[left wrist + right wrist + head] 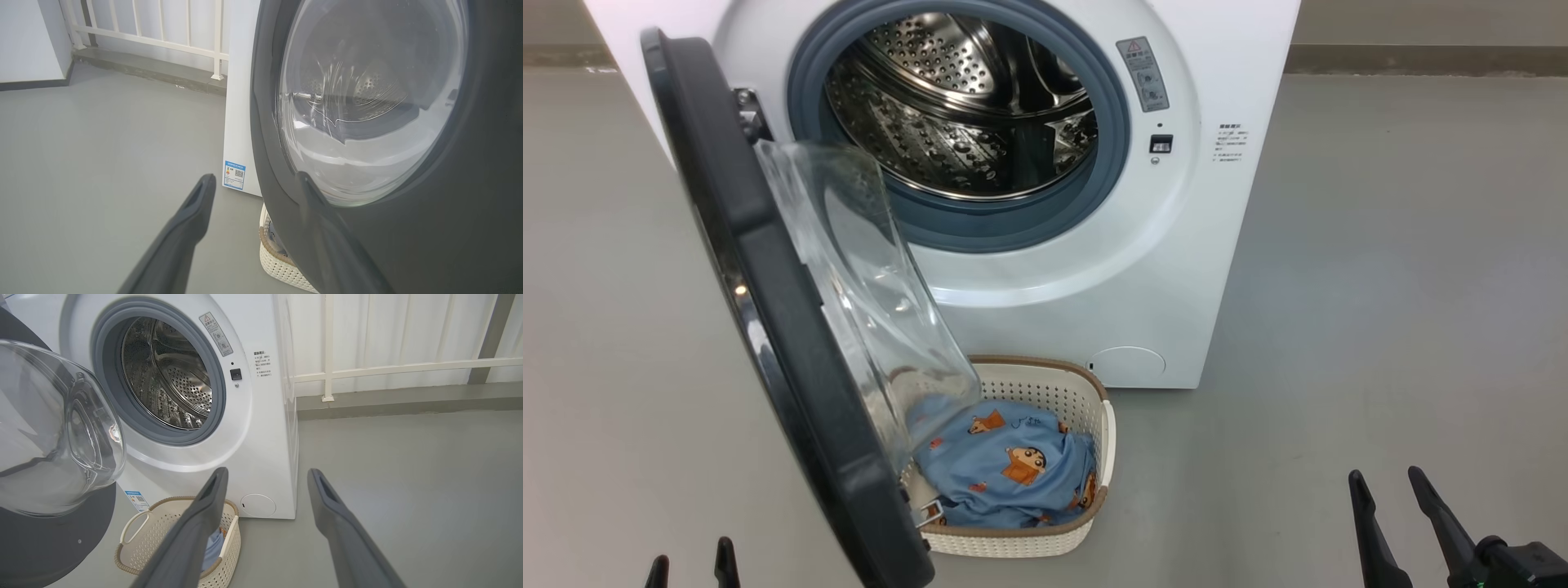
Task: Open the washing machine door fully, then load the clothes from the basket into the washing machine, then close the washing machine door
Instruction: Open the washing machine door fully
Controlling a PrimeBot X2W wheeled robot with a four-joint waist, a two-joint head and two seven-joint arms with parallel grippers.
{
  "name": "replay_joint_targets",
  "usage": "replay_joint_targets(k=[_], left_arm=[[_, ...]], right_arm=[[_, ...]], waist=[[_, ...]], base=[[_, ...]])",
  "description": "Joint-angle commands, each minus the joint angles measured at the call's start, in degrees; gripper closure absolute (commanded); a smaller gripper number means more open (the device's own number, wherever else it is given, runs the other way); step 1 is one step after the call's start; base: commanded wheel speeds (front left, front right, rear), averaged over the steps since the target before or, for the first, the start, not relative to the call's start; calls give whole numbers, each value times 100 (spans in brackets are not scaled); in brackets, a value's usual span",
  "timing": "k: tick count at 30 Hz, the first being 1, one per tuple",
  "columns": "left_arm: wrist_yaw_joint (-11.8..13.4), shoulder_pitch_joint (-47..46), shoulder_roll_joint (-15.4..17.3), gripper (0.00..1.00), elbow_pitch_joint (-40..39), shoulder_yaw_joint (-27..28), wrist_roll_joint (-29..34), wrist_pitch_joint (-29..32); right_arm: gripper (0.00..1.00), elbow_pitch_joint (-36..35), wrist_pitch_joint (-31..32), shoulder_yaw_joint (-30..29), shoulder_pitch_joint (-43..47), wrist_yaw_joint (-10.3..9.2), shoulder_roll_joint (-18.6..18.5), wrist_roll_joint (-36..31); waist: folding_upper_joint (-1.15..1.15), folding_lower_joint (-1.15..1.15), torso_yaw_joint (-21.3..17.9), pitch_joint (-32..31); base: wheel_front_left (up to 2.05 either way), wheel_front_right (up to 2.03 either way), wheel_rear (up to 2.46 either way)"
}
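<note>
Both claws are released, their fingers spread with nothing between them. Your left claw (692, 563) sits low at the outer side of the washing machine door (768, 310). In the left wrist view one finger lies across the black rim, but I cannot tell if it touches. Your right claw (1387, 482) hangs above the bare floor (1380, 286), well apart from the washing machine (1111, 286).

The door stands about halfway out, and its glass bowl (866, 278) hangs over the left part of the basket (1013, 543). I judge a push from the left claw there would swing the door shut, not wider; the basket is free to reach from the right.

The basket stands on the floor just in front of the machine, and the clothes (1005, 465) lie inside it as one soft bundle. The drum (956, 106) holds nothing that I can see.
</note>
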Motion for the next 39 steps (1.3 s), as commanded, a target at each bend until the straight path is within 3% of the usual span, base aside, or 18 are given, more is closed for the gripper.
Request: replay_joint_targets(k=[1, 16, 17, 18, 19, 20, 21, 29, 34, 39], left_arm=[[-9, -78, 64, 0, -153, 205, -24, -38], [-9, -102, 64, 0, -138, 193, 4, -38], [-9, -98, 64, 11, -107, 188, -23, -38], [-9, -98, 64, 11, -107, 188, -23, -38], [-9, -98, 64, 58, -98, 180, -28, -38], [-9, -99, 64, 95, -96, 178, -36, -38], [-9, -97, 64, 100, -89, 177, -58, -38], [10, -48, 64, 100, -92, 292, -114, -38], [163, -110, 64, 100, -250, 513, -227, -38], [387, -308, 64, 100, -895, 779, -287, -38]], right_arm=[[0, -119, -69, 93, -69, 17, -33, -61], [0, -55, -69, -4, -103, 17, -3, -154], [0, -50, -69, 7, -103, 17, -7, -151], [0, -50, -69, 7, -103, 17, -7, -151], [0, -47, -69, 11, -100, 17, -10, -151], [0, -44, -69, 14, -98, 17, -11, -152], [0, -42, -69, 15, -95, 17, -13, -153], [0, -36, -69, 57, -76, 17, -29, -141], [0, -91, -69, 27, -62, 17, -16, -154], [0, -114, -69, -7, -42, 17, 9, -175]], waist=[[0, 0, -19, 0], [0, 0, 5, 13], [0, 0, 14, 5], [0, 0, 14, 5], [0, 0, 18, 0], [0, 0, 20, -5], [0, 0, 24, -11], [0, 0, 39, -85], [0, 0, 71, -92], [0, 0, 128, -92]], base=[[0, 0, 0], [0, 0, 0], [0, 0, 0], [0, 0, 0], [0, 0, 0], [0, 0, 0], [0, 0, 0], [0, 0, 0], [0, 0, 0], [0, 0, 0]])
